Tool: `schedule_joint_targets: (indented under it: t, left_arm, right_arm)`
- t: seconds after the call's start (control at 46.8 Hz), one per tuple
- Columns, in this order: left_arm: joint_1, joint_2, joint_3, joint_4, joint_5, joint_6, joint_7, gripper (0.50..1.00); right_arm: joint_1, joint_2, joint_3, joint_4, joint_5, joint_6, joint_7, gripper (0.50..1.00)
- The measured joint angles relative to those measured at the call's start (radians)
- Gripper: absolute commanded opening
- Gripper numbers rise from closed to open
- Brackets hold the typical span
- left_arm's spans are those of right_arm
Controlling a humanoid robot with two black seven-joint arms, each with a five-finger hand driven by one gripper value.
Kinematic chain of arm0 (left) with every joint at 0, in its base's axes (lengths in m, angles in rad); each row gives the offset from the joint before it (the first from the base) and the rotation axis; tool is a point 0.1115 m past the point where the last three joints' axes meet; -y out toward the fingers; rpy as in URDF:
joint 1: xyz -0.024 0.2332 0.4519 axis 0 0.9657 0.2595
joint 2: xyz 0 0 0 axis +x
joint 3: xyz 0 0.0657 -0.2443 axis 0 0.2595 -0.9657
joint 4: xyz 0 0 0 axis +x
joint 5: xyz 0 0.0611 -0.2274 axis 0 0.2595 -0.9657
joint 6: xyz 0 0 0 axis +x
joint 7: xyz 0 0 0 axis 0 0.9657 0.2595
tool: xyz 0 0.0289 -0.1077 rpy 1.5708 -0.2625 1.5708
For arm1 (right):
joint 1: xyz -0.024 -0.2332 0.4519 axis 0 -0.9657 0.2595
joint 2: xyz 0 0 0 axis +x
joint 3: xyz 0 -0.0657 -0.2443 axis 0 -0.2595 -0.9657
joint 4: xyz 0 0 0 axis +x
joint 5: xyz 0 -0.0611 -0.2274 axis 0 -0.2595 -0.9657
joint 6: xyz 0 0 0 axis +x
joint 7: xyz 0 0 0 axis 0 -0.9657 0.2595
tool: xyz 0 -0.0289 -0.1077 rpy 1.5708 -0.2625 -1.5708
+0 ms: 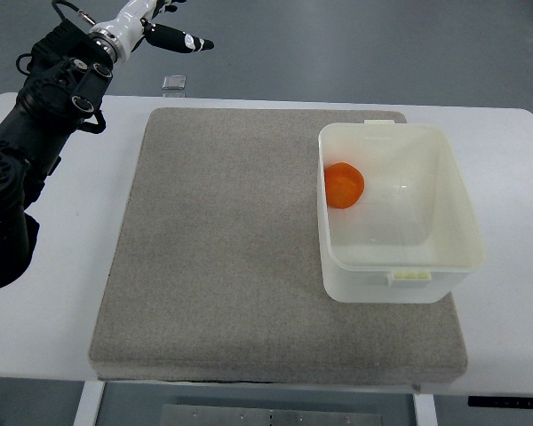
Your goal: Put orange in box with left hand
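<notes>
Seen from above, one white table (515, 337) fills most of the frame, its near edge along the bottom. On it lies one grey rectangular mat (231, 266), covering the middle of the tabletop. One translucent white plastic box (462, 222), open at the top, sits on the right part of the mat, its near right corner reaching just past the mat's edge. Inside the box rests one orange (344, 185), low against the box's left wall, toward its far end.

At the left edge of the frame, one black robot arm (27, 142) rises from the middle left toward the upper left corner. It ends in the left hand (155, 27), white and black, held up just beyond the table's far edge, left of centre, well apart from the box. Its fingers (182, 41) stretch out loose toward the right and grasp nothing.

Just beyond the mat's far edge, in the upper left, one small clear square object (173, 83) lies at the table's far edge.
</notes>
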Motion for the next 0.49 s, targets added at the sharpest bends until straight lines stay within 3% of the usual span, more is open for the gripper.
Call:
schedule_joint_targets:
  t: [0.278,0.492]
  left_arm:
    - [0.0,0.0,-0.005,-0.004,-0.085,0.043,0.155,0.836]
    - [0.01,0.0,-0.108,-0.011,-0.253,0.023,0.164,0.825]
  right_arm:
    - [0.0,0.0,0.0,0.0,0.0,0.0,0.0,0.926]
    - [0.0,0.0,0.0,0.0,0.0,0.0,0.0,0.926]
